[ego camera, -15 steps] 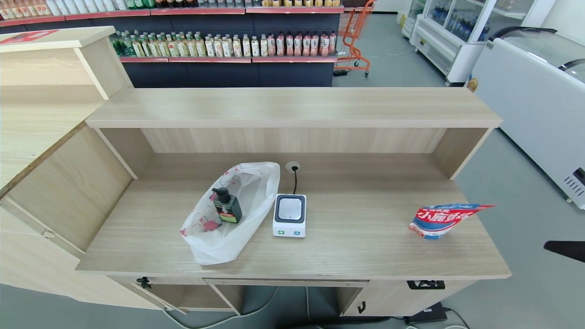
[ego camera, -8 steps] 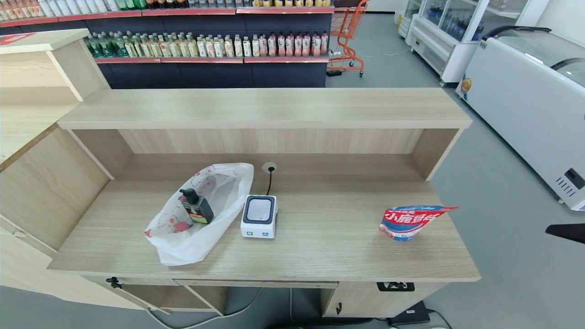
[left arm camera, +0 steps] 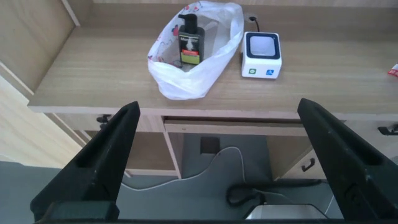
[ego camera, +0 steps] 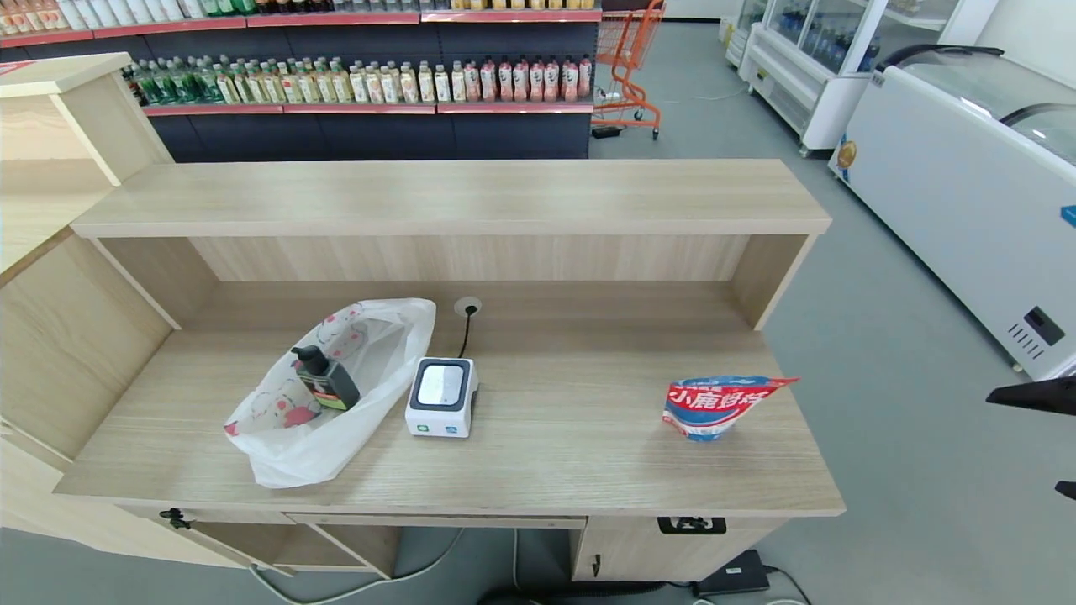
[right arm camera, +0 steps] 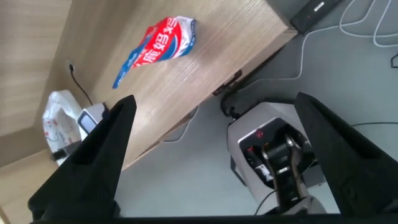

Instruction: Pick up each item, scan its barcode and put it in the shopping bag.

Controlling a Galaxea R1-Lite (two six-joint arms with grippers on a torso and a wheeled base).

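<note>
In front of the counter [ego camera: 572, 454], the left gripper [left arm camera: 217, 106] is held with its fingers spread wide and nothing between them. The right gripper [right arm camera: 216, 98] is likewise opened wide and empty. It is set off the counter's right end, above the grey floor; one of its dark fingers [ego camera: 1032, 395] is seen at the right edge of the head view, at mid-height.

Nearest to it, right of centre in the head view, a red, white and blue pouch [ego camera: 714, 406] is stood on the counter close to its right end. Well apart from it, left of centre, a white scanner [ego camera: 440, 397] is placed, and its black cable [ego camera: 462, 332] is led back to a round grommet [ego camera: 467, 307]. Just beside the scanner, further left, the shopping bag [ego camera: 294, 458] is laid open on the wood, and a dark pump bottle [ego camera: 326, 382] is seen inside it.
</note>
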